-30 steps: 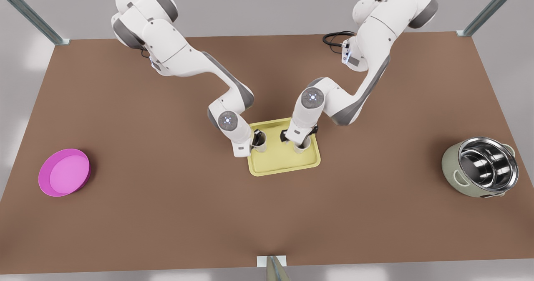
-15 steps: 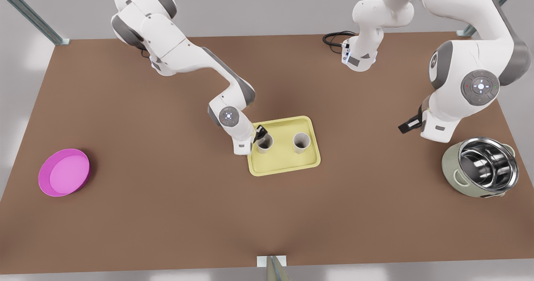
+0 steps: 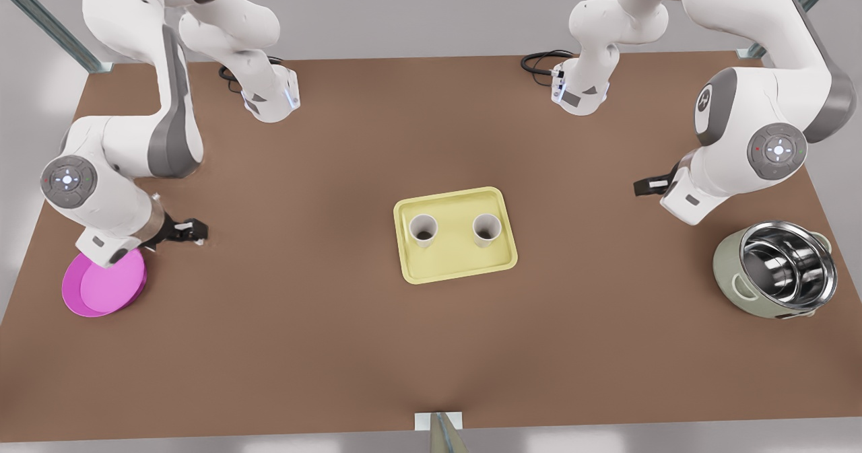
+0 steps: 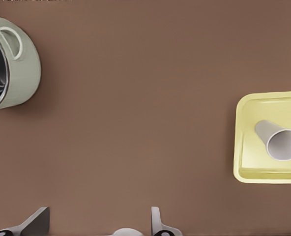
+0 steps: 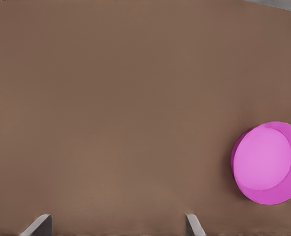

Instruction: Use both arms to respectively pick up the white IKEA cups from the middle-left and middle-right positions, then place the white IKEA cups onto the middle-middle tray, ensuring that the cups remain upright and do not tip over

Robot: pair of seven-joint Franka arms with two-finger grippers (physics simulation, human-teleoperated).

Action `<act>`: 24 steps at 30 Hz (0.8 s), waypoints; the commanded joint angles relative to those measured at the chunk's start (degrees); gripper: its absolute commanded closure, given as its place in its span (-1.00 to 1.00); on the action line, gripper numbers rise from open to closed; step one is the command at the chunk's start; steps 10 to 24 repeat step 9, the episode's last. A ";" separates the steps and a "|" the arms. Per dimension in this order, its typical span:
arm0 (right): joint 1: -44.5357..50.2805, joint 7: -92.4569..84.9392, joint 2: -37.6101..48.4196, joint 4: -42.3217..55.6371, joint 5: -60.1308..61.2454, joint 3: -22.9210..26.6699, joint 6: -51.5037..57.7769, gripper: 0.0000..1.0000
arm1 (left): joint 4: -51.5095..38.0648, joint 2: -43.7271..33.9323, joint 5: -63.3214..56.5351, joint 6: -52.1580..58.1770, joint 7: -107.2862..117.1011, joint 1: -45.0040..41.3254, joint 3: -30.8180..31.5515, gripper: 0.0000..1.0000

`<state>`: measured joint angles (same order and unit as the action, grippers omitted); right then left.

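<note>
Two white cups [image 3: 423,229] [image 3: 486,229] stand upright side by side on the pale yellow tray [image 3: 458,263] at the table's middle. Nothing touches them. My left gripper [image 3: 650,186] hangs open above the table at the front view's right, between the tray and the green pot. The left wrist view has its fingers [image 4: 37,223] wide apart, with one cup [image 4: 283,142] and the tray's end [image 4: 248,167] off to one side. My right gripper [image 3: 188,231] is open at the front view's left, beside the magenta bowl. Its fingers [image 5: 40,225] hold nothing.
A round magenta bowl [image 3: 101,288] [image 5: 266,162] sits at the front view's left edge, partly under the right arm's wrist. A green steel-lined pot [image 3: 774,268] [image 4: 13,69] stands at the front view's right. A black cable [image 3: 539,59] lies by the far arm base.
Both grippers have let go of the cups and pulled away from the tray, first the left arm, then the right. The cups stay upright on the tray.
</note>
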<state>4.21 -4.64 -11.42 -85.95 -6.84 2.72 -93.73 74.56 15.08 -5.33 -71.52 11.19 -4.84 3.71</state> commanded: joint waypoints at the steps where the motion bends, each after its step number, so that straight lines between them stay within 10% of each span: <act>1: -0.08 0.95 3.59 -0.01 -3.35 0.36 13.39 -1.00 | -0.02 -0.05 0.06 -0.02 -15.14 0.01 -0.02 -1.00; 24: -0.34 0.95 9.05 -1.59 -1.95 0.36 16.12 -1.00 | 0.06 -0.05 0.06 -0.02 -15.23 1.06 -0.10 -1.00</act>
